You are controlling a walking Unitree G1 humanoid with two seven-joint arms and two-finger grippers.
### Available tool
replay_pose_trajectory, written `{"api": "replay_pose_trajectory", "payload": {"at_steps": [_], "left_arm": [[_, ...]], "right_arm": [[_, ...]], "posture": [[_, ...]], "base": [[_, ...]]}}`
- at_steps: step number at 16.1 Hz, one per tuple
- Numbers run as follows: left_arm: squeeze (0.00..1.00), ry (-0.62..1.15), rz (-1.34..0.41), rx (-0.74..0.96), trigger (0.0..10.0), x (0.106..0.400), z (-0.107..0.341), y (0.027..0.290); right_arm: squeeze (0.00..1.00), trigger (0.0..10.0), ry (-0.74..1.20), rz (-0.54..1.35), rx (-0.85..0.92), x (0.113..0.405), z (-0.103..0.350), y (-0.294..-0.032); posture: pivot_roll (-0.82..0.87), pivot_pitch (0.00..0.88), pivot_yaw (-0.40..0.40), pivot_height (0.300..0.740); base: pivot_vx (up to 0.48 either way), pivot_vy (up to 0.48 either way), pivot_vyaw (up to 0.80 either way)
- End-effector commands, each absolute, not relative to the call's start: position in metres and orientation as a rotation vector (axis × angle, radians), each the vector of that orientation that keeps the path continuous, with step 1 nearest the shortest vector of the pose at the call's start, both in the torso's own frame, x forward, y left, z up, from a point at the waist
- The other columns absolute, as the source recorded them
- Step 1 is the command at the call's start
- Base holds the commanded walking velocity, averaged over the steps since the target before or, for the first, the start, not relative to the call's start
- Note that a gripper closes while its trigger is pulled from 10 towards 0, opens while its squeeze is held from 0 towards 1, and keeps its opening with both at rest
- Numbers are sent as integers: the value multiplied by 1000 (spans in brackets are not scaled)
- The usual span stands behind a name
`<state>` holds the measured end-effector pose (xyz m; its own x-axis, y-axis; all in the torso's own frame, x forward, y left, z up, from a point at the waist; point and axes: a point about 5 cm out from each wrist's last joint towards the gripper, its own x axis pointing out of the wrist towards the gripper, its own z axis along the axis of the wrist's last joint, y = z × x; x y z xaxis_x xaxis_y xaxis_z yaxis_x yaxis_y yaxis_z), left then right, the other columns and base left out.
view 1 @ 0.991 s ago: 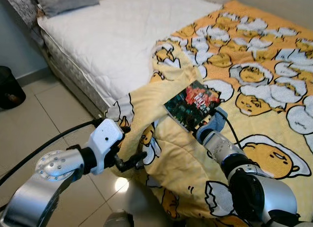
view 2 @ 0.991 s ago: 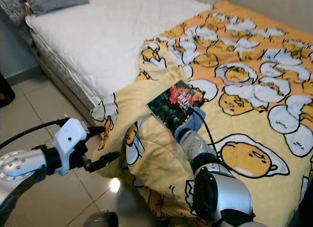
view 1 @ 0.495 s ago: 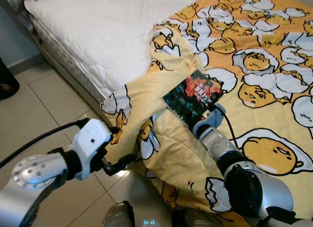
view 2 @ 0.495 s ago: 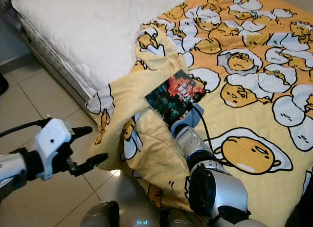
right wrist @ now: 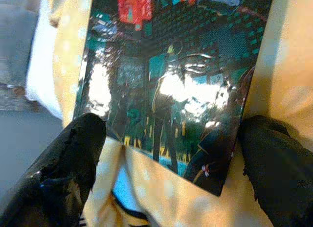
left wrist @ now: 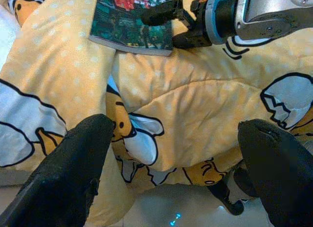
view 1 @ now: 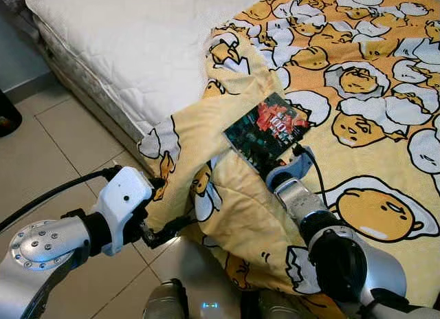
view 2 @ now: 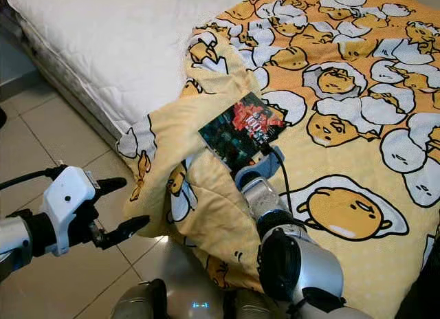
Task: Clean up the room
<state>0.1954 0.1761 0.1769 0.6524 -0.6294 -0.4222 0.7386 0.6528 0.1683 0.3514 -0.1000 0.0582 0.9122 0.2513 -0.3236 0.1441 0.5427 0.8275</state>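
Over that last second my head camera dipped and swung a little, so the bed slid up in frame; I did not count that as anything moving. The book (view 1: 267,130), a glossy paperback with a dark teal and red cover, lay on the bunched fold of the yellow egg-print blanket (view 1: 234,216), just as it had a second before, near the edge of the bed where the blanket spills toward the tiled floor (view 1: 62,147). My right gripper (left wrist: 183,24) sat at the book's near edge, and its fingers were spread on either side of the cover's lower corners in the right wrist view, not yet pinching it. My left gripper (view 2: 120,207) had barely moved by the hanging blanket corner; about as close to the cloth as before, it still hung over the floor beside the drape, fingers (left wrist: 68,173) wide apart and empty. The white mattress (view 1: 144,44) lay bare beyond the blanket. I judged the book pickup still to be made: the right claw was lined up but needed to close before any lift.
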Motion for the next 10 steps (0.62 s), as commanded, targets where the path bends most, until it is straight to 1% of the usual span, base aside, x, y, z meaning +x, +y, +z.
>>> {"api": "replay_pose_trajectory", "payload": {"at_steps": [1,3,6,8,9,10], "left_arm": [[776,342,-791,351,10000,192,180,176],[773,342,-780,351,10000,189,182,177],[773,346,-769,352,10000,187,183,179],[773,351,-765,351,10000,184,183,177],[773,352,-765,350,10000,183,183,177],[773,355,-759,348,10000,182,183,176]], "right_arm": [[0,10000,478,139,1047,348,58,-80],[0,10000,472,175,1072,346,58,-72],[0,10000,491,143,1073,343,54,-71],[0,10000,583,65,933,333,37,-72],[0,10000,592,48,916,332,35,-74],[0,10000,574,-11,961,332,34,-77]], "posture": [[333,222,-36,740],[346,223,-43,740],[354,228,-49,740],[363,225,-47,740],[366,226,-47,740],[375,230,-45,740]], "base": [[0,0,0],[0,0,0],[0,0,0],[0,0,0],[0,0,0],[0,0,0]]}}
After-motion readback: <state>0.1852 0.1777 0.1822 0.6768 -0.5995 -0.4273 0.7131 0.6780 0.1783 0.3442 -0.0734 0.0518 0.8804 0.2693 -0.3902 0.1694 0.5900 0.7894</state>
